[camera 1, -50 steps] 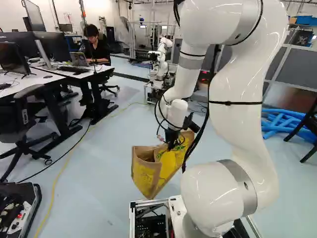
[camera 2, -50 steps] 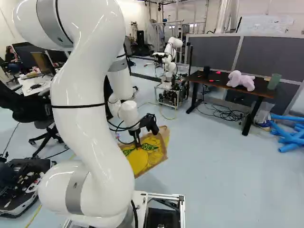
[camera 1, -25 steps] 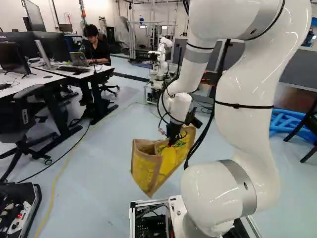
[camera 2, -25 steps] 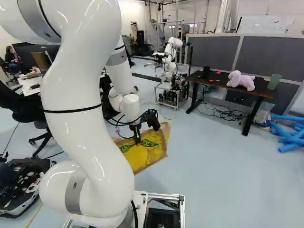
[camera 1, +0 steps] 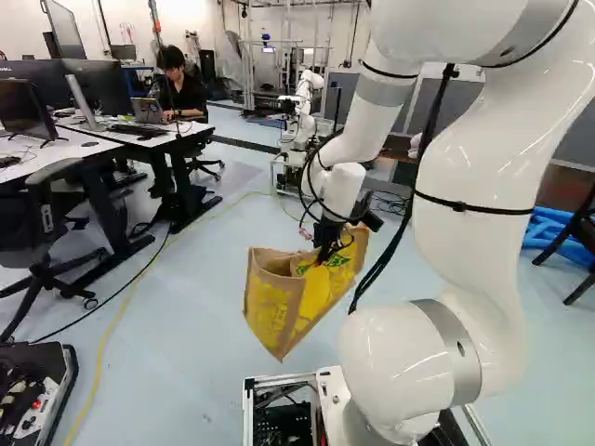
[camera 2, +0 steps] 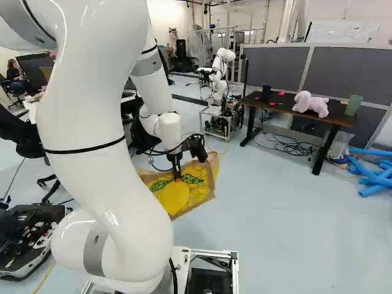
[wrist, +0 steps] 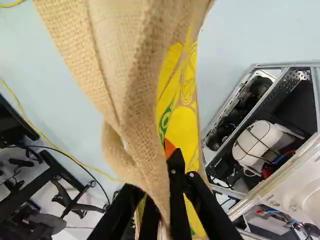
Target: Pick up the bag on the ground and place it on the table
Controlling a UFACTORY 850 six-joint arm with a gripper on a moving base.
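My gripper (camera 2: 177, 176) seems clamped on the bag (camera 1: 314, 302), a fold hiding one finger. It hangs mid-frame in the left base view, nudged slightly up-frame with the arm; I judge the dark table (camera 2: 338, 117), upper right in the right base view, still needs reaching.

Saw the arm (camera 2: 101, 104) arched up and over, forearm (camera 1: 376, 116) slanted down to the wrist (camera 2: 167, 130). Gripper (camera 2: 177, 177) pointed downward, fingers (wrist: 176, 175) clamped.
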